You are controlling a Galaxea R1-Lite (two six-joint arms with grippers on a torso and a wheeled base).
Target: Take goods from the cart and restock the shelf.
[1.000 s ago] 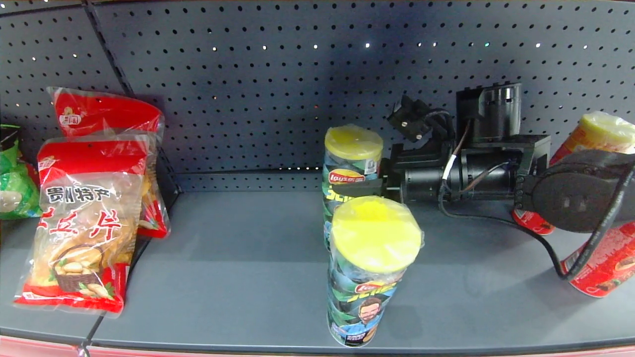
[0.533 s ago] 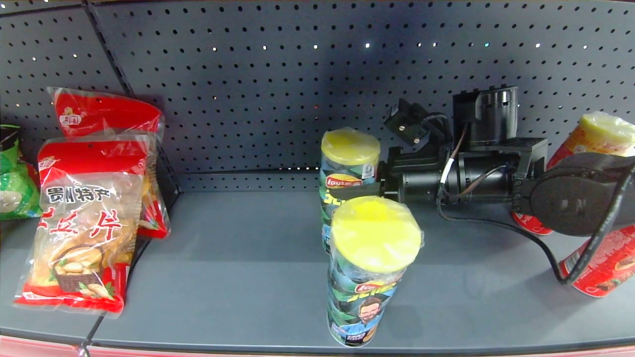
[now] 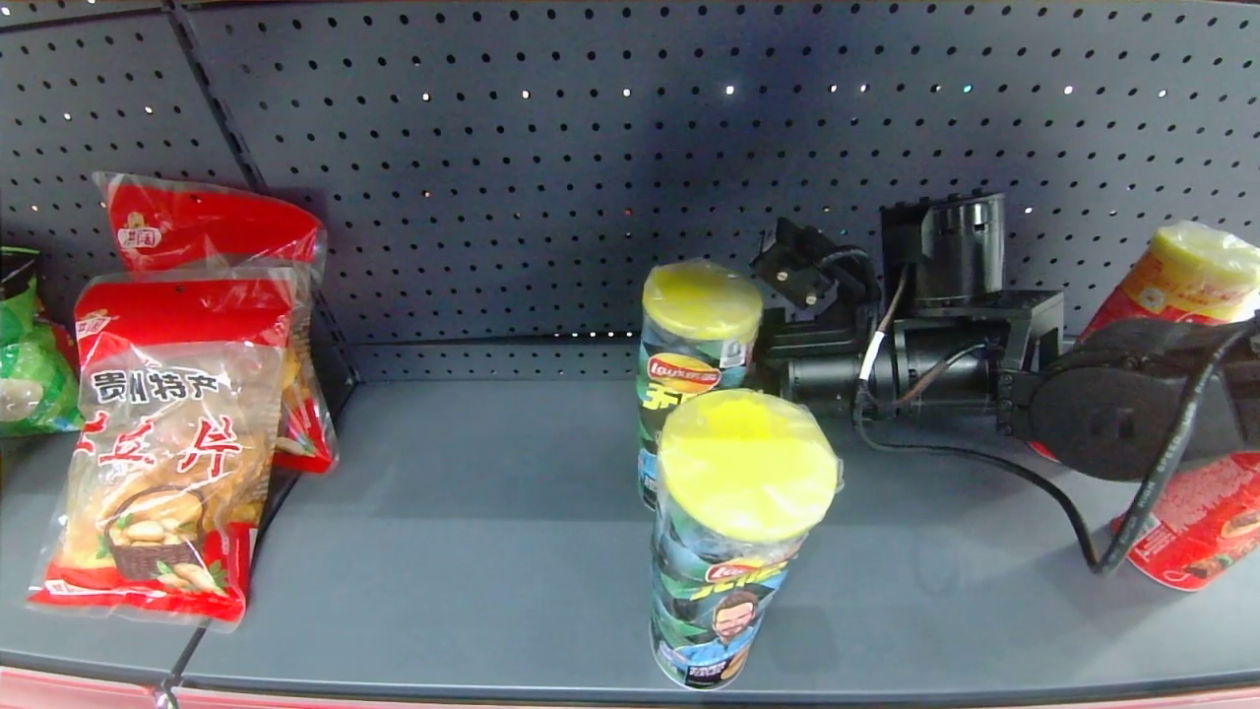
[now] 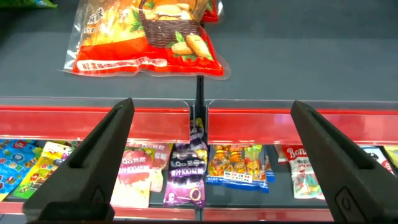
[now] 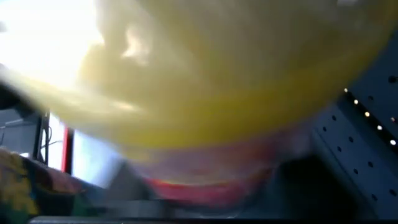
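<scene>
Two chip cans with yellow lids stand on the grey shelf (image 3: 472,512). The front can (image 3: 733,551) stands free near the shelf's front edge. Just behind it is the rear can (image 3: 689,364), upright, with my right gripper (image 3: 763,369) opening at it from the right; the front can's lid hides the fingertips. A blurred yellow lid (image 5: 217,81) sits very close in the right wrist view. My left gripper (image 4: 211,168) hangs open and holds nothing, in front of the shelf's red front rail (image 4: 261,121).
Red snack bags (image 3: 157,463) lean at the shelf's left, with a green bag (image 3: 25,374) beyond them. Red cans (image 3: 1191,276) stand at the far right behind my right arm. A pegboard wall backs the shelf. Small packets (image 4: 186,174) hang on the lower shelf.
My right gripper has come down a little with the rear can, which now sits lower and slightly more to the right behind the front can.
</scene>
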